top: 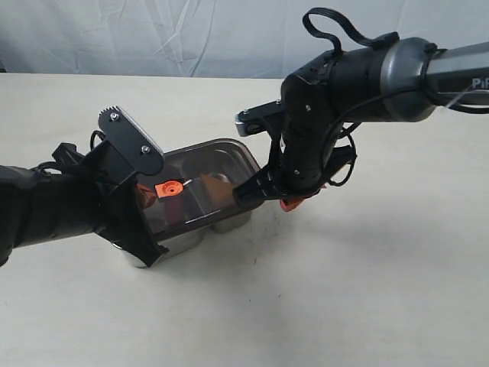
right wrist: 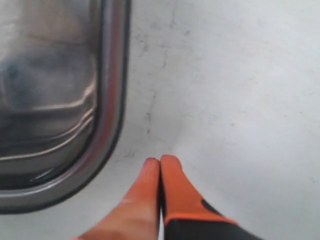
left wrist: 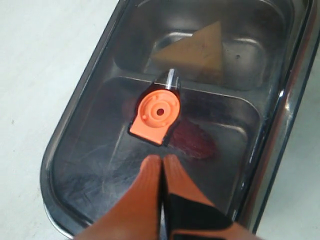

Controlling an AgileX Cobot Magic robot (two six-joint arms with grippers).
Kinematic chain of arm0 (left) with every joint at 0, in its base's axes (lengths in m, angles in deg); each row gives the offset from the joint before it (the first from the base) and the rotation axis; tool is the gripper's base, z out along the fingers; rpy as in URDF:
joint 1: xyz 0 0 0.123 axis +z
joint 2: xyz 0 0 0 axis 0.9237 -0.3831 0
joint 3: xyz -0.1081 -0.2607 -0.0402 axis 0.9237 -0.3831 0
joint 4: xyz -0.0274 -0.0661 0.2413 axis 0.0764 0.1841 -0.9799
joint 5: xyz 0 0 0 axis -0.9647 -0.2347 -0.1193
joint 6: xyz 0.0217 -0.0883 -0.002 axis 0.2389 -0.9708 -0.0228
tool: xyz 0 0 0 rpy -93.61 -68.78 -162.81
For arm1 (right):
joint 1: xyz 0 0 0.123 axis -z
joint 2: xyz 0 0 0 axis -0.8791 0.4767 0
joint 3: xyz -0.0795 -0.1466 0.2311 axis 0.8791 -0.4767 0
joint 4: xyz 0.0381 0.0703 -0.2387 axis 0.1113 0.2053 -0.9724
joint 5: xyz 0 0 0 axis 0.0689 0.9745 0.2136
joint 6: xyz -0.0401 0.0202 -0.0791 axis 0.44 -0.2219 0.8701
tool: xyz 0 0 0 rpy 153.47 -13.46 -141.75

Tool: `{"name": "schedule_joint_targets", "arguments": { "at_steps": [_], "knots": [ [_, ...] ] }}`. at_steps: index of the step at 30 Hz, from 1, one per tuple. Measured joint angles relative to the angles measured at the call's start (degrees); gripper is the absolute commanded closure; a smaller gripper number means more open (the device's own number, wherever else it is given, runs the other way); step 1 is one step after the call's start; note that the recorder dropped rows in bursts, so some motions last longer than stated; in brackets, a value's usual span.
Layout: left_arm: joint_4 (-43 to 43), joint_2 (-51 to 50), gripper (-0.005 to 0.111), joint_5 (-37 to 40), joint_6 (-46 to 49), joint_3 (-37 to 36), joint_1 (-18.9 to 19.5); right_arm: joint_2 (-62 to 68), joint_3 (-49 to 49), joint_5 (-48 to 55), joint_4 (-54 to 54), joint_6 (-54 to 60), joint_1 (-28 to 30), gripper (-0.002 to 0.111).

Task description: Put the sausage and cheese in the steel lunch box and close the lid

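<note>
The steel lunch box (top: 229, 223) stands mid-table with the dark translucent lid (left wrist: 95, 150) lying on it. Through the lid I see the yellow cheese (left wrist: 197, 50) in one compartment and the red sausage (left wrist: 196, 143) in the other. My left gripper (left wrist: 162, 159) is shut and empty, its tips over the lid just short of the orange valve (left wrist: 159, 114). Whether they touch the lid I cannot tell. My right gripper (right wrist: 160, 161) is also shut and empty, over bare table beside the box's rounded corner (right wrist: 111, 115). In the exterior view its orange tips (top: 290, 203) show just right of the box.
The pale table (top: 367, 290) stretches around the box on every side. A white cloth backdrop (top: 191, 34) hangs behind the far edge. Both black arms lean in over the box from left and right.
</note>
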Motion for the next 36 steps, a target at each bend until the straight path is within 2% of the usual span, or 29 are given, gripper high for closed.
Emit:
{"name": "schedule_joint_targets", "arguments": {
  "at_steps": [15, 36],
  "knots": [
    [0.0, 0.0, 0.107, 0.2, 0.0, 0.0, 0.0, 2.3, 0.0, -9.0, 2.0, 1.4, 1.5, 0.109],
    [0.0, 0.0, 0.107, 0.9, 0.0, 0.0, 0.0, 3.4, 0.0, -10.9, 2.3, 1.7, 1.5, 0.109]
  ]
}}
